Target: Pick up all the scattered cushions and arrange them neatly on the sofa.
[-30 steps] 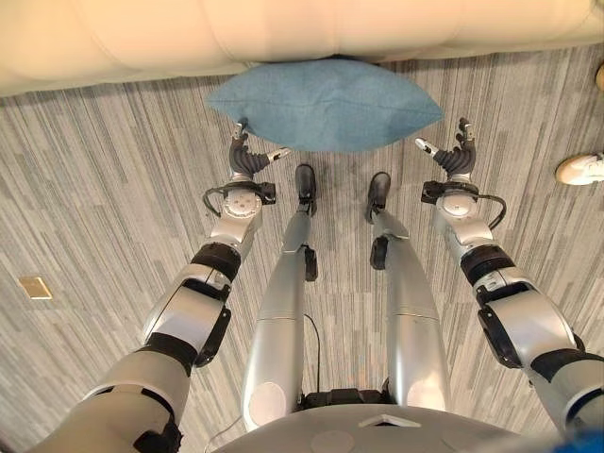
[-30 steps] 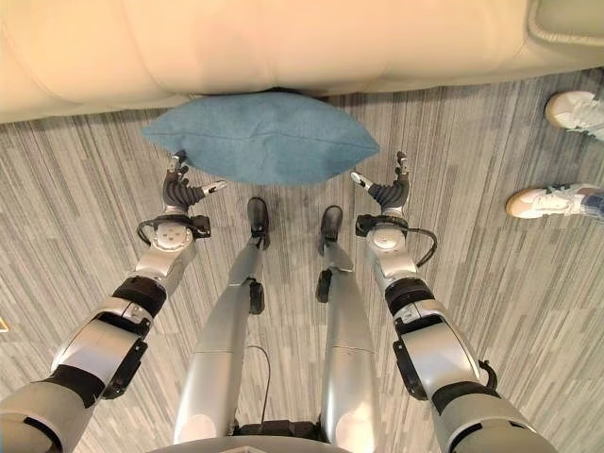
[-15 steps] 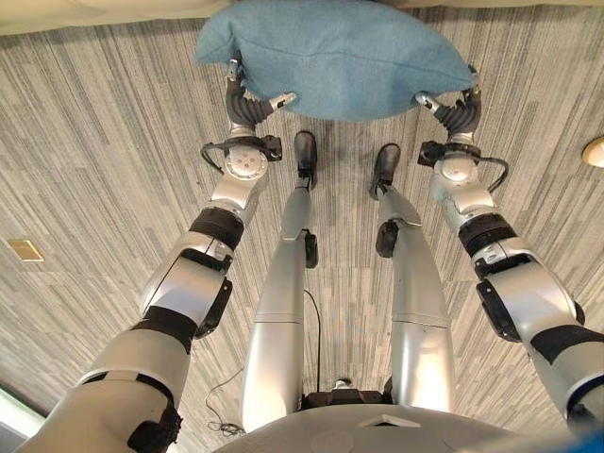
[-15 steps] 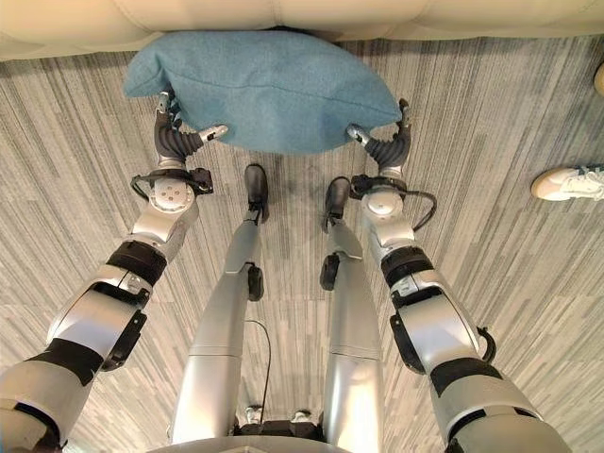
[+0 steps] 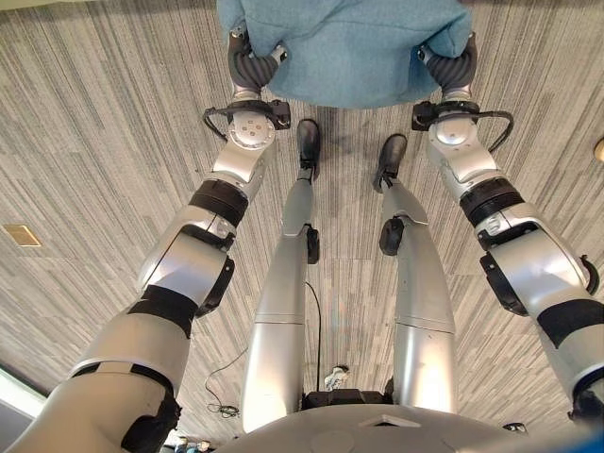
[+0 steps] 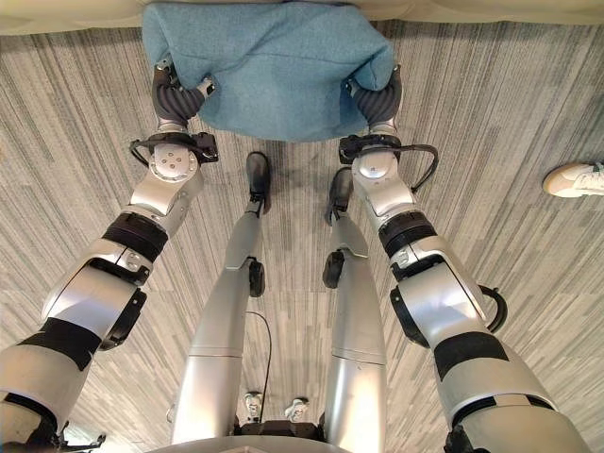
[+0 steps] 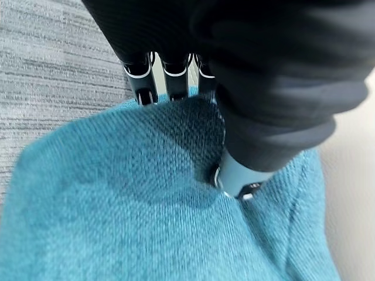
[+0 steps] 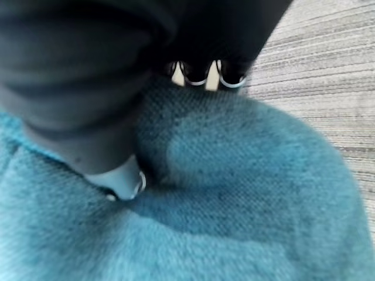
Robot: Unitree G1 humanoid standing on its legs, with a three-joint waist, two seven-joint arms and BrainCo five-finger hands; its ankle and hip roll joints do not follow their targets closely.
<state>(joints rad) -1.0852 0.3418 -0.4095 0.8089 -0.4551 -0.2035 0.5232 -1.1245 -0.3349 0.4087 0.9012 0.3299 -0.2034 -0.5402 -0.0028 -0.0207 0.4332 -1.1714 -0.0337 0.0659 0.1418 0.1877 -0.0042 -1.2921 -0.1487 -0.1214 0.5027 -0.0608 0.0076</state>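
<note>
A teal cushion point(image 5: 344, 47) hangs in front of me just below the cream sofa point(image 6: 75, 14), pressed between both hands and bunched narrower at its ends. My left hand point(image 5: 250, 64) is shut on its left end. In the left wrist view the thumb point(image 7: 240, 175) presses into the cushion point(image 7: 146, 222) while the fingers point(image 7: 167, 76) curl behind its edge. My right hand point(image 5: 453, 64) is shut on the right end in the same way, its thumb point(image 8: 117, 175) dug into the fabric point(image 8: 234, 193).
Grey striped carpet point(image 5: 94, 142) spreads all around. A person's white shoe point(image 6: 576, 177) stands at the far right. A small brass floor plate point(image 5: 21, 234) is set into the carpet at the left.
Both hands have moved in from beside the cushion and closed on its two ends, squeezing it narrower. The view has shifted, so the sofa has slid up to the top edge.
</note>
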